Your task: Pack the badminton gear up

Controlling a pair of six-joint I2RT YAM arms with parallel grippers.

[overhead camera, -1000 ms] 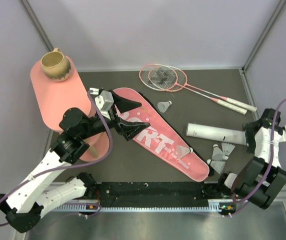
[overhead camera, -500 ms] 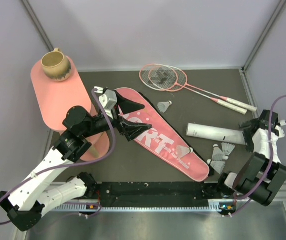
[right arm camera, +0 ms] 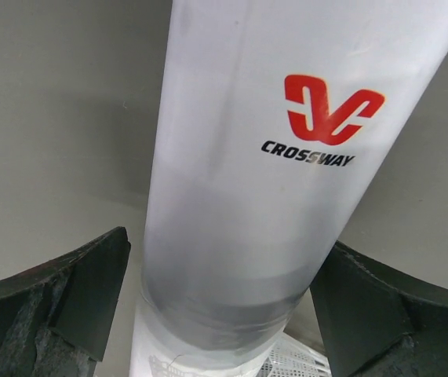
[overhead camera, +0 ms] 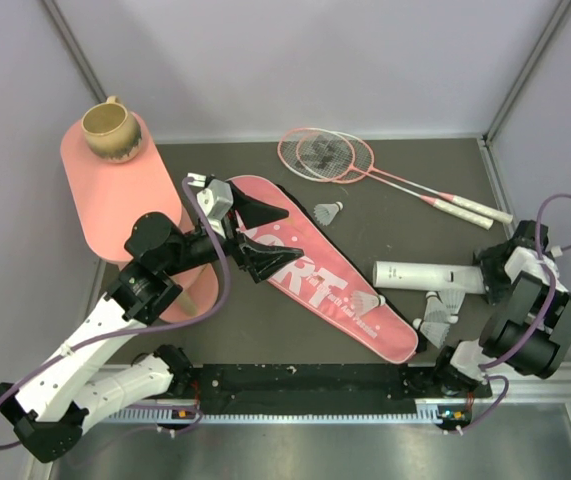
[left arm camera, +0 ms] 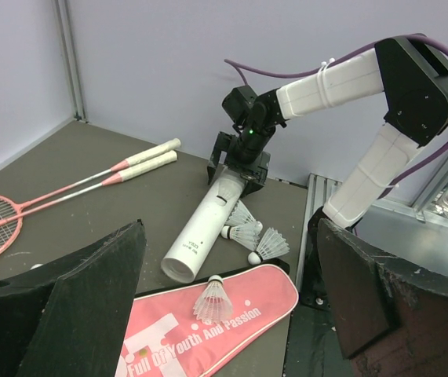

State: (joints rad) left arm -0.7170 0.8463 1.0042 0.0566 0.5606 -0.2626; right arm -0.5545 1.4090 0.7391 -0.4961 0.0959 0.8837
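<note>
From overhead, the long pink bag (overhead camera: pixel 325 275) lies slantwise across the dark surface (overhead camera: pixel 215 160). The left end effector (overhead camera: pixel 265 237) hovers over the bag's wide end, fingers spread apart with nothing between them. One shuttlecock (overhead camera: pixel 368 302) rests on the bag and a second shuttlecock (overhead camera: pixel 328 211) lies just beyond it. The two rackets (overhead camera: pixel 330 155) lie together at the far side, handles pointing right. The white tube (overhead camera: pixel 420 272) lies flat to the right of the bag, with the right end effector (overhead camera: pixel 485 277) at its right end. A tan mug (overhead camera: pixel 110 130) sits on the pink oval tier (overhead camera: pixel 115 200) at the far left.

The left wrist view looks out between its two black fingers (left arm camera: pixel 74 306), which stand well apart. Beyond them the tube (left arm camera: pixel 208 224) points this way, the right end effector (left arm camera: pixel 235 169) astride its far end. A cluster of shuttlecocks (left arm camera: pixel 247 232) lies just beside the tube.

In the right wrist view, the tube (right arm camera: pixel 255 157) fills the gap between the black fingers (right arm camera: pixel 51 306). They sit close on either side, but I cannot tell whether they are pinching it.
</note>
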